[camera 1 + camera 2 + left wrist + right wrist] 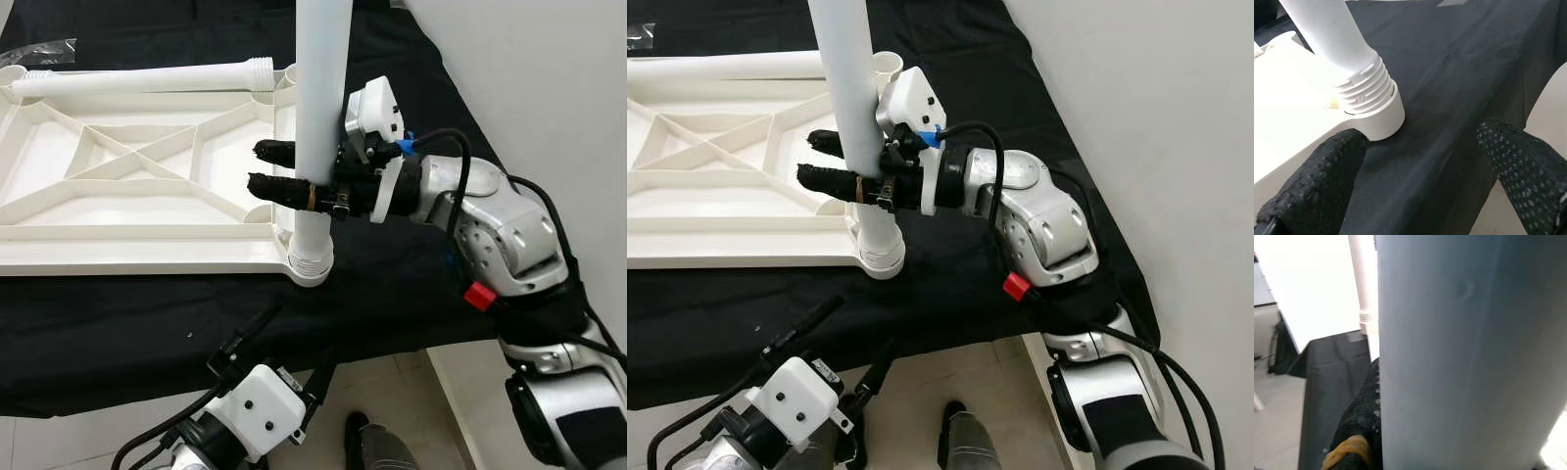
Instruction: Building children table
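A white plastic tabletop (147, 245) lies upside down on a black cloth. A white table leg (318, 98) stands upright in the corner socket (312, 266) nearest me, its threaded end (1367, 83) seated in the socket. My right gripper (279, 168) is shut on this leg at mid-height, black fingers (828, 181) wrapped around it. A second white leg (147, 78) lies flat along the tabletop's far edge. My left gripper (1415, 186) is held open just above the table's front edge, close to the socket, holding nothing.
The black cloth (411, 284) covers the work surface and drapes over its front edge. A white wall (549, 78) rises to the right. Pale tiled floor (392, 392) lies below, with a dark shoe (358, 431) on it. A clear plastic bag (39, 49) lies at the far left.
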### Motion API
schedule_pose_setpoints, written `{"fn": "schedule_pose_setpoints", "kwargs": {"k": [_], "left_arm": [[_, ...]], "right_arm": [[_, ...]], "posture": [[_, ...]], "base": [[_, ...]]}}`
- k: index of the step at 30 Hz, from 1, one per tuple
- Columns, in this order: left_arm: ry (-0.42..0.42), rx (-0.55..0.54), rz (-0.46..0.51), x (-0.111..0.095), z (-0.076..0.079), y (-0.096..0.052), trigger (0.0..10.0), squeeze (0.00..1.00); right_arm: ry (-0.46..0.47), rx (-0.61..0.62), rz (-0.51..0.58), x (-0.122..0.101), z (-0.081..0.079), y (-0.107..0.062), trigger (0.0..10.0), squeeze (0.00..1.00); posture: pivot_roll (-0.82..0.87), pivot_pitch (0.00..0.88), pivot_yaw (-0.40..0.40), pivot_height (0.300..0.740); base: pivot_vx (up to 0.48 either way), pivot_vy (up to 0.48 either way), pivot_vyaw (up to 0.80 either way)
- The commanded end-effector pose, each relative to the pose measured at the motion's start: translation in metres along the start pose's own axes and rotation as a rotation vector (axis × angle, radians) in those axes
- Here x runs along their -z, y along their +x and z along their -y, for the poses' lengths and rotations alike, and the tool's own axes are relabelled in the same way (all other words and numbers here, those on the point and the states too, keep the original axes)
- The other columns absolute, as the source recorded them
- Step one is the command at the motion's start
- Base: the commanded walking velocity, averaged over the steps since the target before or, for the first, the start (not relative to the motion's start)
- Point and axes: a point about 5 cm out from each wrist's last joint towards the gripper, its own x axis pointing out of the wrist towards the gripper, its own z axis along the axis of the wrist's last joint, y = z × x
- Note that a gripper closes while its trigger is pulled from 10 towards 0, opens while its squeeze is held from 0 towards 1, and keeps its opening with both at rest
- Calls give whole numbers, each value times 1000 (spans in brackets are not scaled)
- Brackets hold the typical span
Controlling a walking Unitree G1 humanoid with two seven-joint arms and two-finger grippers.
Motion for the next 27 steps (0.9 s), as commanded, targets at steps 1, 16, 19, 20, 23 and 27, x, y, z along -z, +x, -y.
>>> {"fn": "schedule_pose_setpoints", "kwargs": {"k": [1,16,19,20,23,27], "left_arm": [[-17,11,-19,3,3,-2,10000,0],[-12,12,-20,6,1,-1,10000,0],[-12,13,-20,6,1,-1,10000,0],[-11,12,-21,6,1,-1,10000,0],[-10,12,-21,7,0,-1,10000,0],[-10,12,-21,7,0,-1,10000,0]], "right_arm": [[71,136,-171,37,9,-10,10000,0],[87,241,-60,33,-5,-23,10000,0],[91,244,-56,33,-7,-24,10000,0],[91,255,-61,35,-10,-24,10000,0],[89,283,-70,38,-13,-25,10000,0],[67,301,-70,38,-18,-25,10000,0]], "posture": [[27,350,-24,740],[19,341,-14,740],[19,342,-14,740],[19,342,-13,740],[18,341,-13,740],[16,341,-12,740]], "base": [[0,0,0],[0,0,0],[0,0,0],[0,0,0],[0,0,0],[0,0,0]]}}
